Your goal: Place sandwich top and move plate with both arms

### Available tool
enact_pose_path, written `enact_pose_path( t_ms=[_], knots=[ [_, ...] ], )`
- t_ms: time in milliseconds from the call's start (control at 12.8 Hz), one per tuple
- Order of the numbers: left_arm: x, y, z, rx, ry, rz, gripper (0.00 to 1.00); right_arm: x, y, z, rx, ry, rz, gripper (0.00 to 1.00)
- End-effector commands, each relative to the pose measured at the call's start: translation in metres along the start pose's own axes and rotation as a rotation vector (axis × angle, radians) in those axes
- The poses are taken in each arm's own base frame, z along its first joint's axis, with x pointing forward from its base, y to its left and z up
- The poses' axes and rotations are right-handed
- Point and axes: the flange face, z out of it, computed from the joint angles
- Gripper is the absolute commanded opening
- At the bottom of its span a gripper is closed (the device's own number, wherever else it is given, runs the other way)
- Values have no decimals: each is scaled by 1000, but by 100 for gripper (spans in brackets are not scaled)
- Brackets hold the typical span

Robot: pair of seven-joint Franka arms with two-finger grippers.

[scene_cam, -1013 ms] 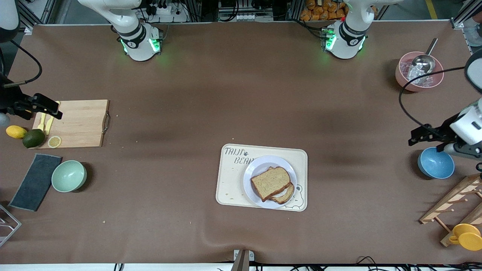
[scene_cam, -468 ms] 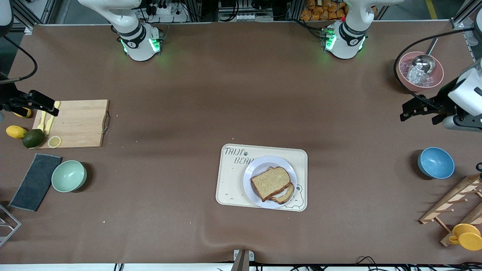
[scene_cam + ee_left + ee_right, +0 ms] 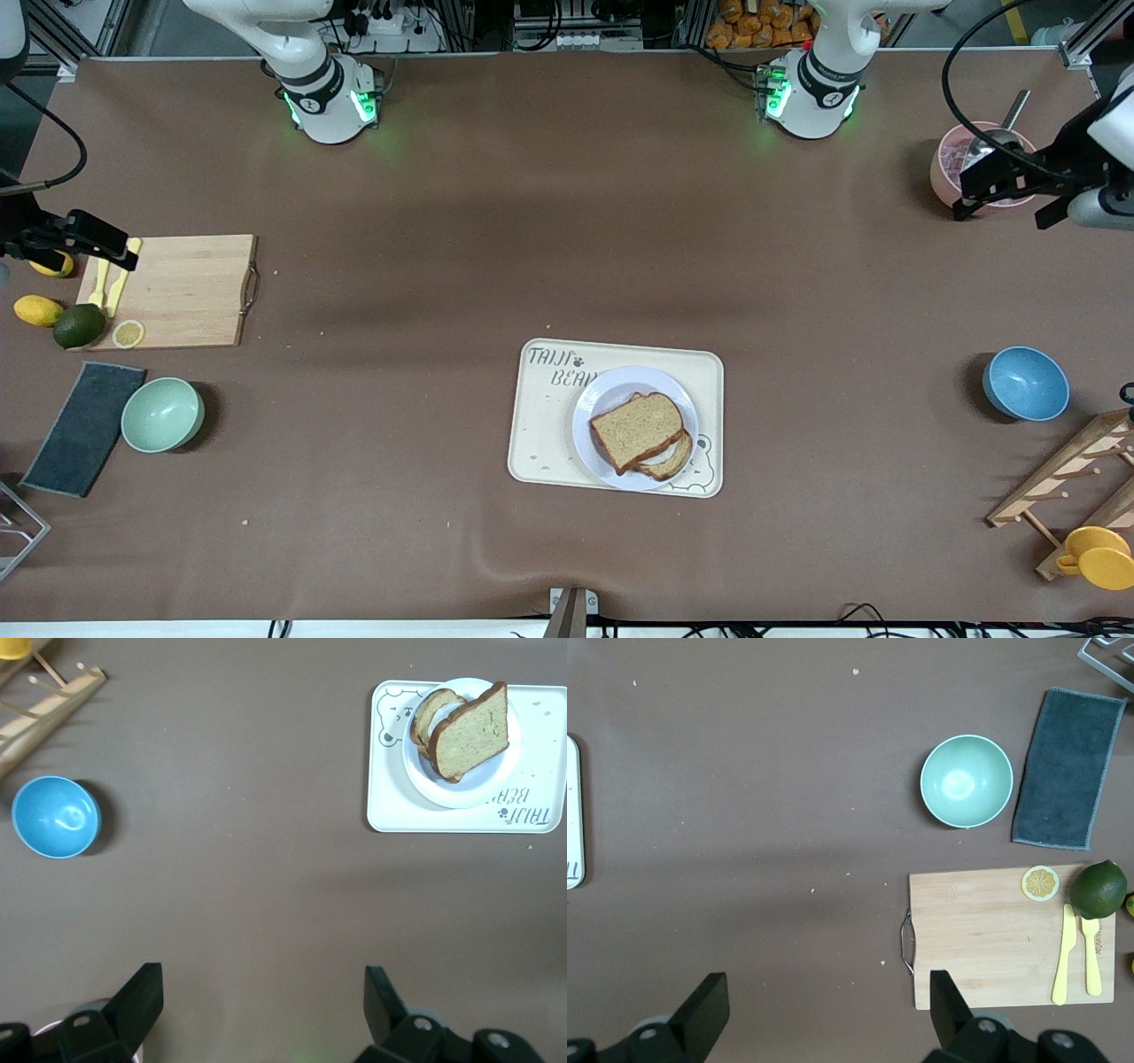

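Your left end effector [image 3: 974,188], jaws spread, has moved from above the blue bowl [image 3: 1026,383] to over the pink bowl [image 3: 950,168]; the right end effector [image 3: 111,252], also spread, stays above the cutting board [image 3: 186,291].

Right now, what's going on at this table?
Nothing is being handled. The sandwich top lies on another slice on the plate, which sits on the tray. The left gripper is over the pink bowl, the right gripper over the cutting board. Both have open fingers.

sandwich top [image 3: 636,431] on plate [image 3: 592,416], plate on tray [image 3: 542,421]
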Motion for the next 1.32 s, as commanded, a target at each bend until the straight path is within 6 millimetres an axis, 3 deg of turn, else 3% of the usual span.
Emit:
enact_pose_path(
  t_ms=[0, 312, 1247],
  knots=[
    [-8, 20, -14, 88, 15, 8, 100, -3, 5, -11, -15, 7, 19, 100],
    [-7, 17, -12, 90, 11, -44, 100, -3, -3, -17, -14, 20, 10, 100],
    [-13, 20, -10, 41, -27, 67, 100, -1, -4, -22, -15, 31, 8, 100]
  ],
)
